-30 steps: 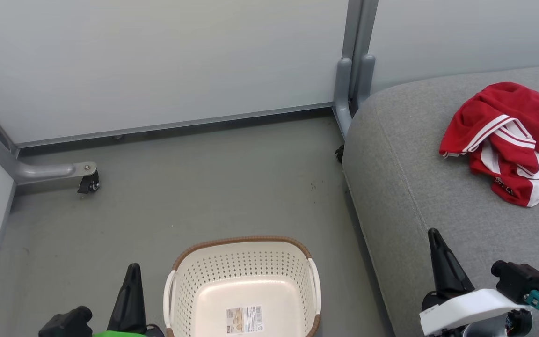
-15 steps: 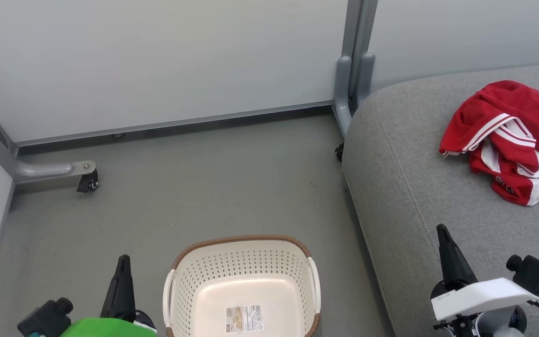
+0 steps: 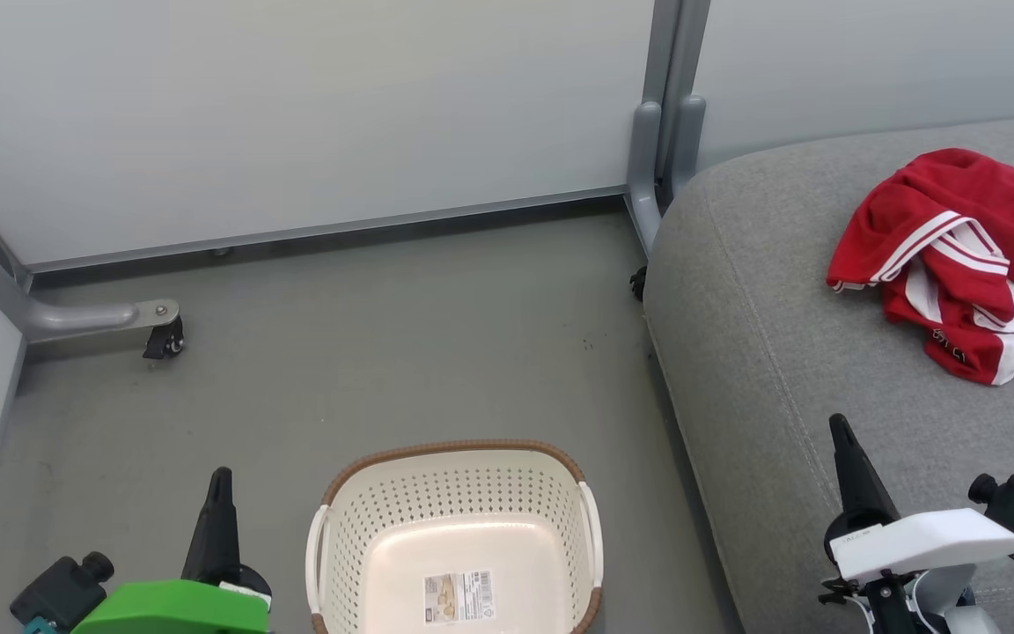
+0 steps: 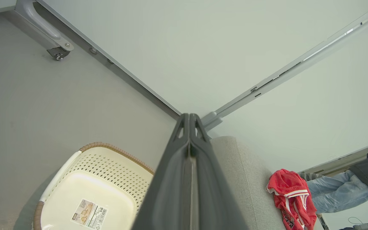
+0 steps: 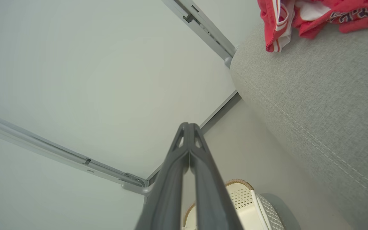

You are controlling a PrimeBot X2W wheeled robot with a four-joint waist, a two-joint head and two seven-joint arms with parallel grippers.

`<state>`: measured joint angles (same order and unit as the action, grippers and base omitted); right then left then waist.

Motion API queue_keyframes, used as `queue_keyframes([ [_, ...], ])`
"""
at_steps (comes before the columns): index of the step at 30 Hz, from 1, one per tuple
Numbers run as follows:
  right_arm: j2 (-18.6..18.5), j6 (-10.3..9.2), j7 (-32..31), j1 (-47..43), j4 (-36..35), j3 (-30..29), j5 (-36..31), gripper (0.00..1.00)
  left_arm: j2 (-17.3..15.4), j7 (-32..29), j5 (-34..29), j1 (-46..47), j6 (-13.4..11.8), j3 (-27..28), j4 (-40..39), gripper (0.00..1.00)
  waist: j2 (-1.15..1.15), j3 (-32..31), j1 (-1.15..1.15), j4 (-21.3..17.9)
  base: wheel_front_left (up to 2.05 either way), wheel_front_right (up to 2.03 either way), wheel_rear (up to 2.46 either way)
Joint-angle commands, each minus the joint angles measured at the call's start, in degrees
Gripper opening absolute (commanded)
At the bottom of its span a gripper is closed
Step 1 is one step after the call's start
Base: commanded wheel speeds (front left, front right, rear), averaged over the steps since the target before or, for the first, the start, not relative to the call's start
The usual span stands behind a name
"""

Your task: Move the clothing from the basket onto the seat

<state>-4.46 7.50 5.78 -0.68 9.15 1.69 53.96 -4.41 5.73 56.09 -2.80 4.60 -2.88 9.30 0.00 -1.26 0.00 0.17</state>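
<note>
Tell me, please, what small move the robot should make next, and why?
Probably just lower both arms to rest: the basket holds just its label, the red clothing lies on the seat, and the left gripper and right gripper are shut, holding nothing.

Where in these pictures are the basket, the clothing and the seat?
basket [image 3: 454, 493]: head view, on its perforated far wall.
clothing [image 3: 965, 198]: head view, on the red upper fold.
seat [image 3: 868, 370]: head view, on the bare grey cushion top.
</note>
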Motion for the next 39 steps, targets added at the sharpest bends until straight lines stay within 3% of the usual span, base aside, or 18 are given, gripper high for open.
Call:
queue_keyframes([
  [1, -0.39, 0.02, -0.35, 1.56, -0.28, -0.37, 1.86, 0.00, -0.48, -0.35, 1.72, 1.76, 0.40, 0.49, -0.41, 0.00, 0.00, 0.02, 0.00, 0.00, 0.00, 0.00, 0.00],
  [39, -0.46, 0.01, -6.16, 4.80, 2.64, -3.44, 24.48, 0.00, -0.53, -6.14, 23.14, 6.26, 1.99, 4.24, 2.56, 0.00, 0.00, 0.73, 0.00, -0.08, 0.00, 0.00, 0.00],
])
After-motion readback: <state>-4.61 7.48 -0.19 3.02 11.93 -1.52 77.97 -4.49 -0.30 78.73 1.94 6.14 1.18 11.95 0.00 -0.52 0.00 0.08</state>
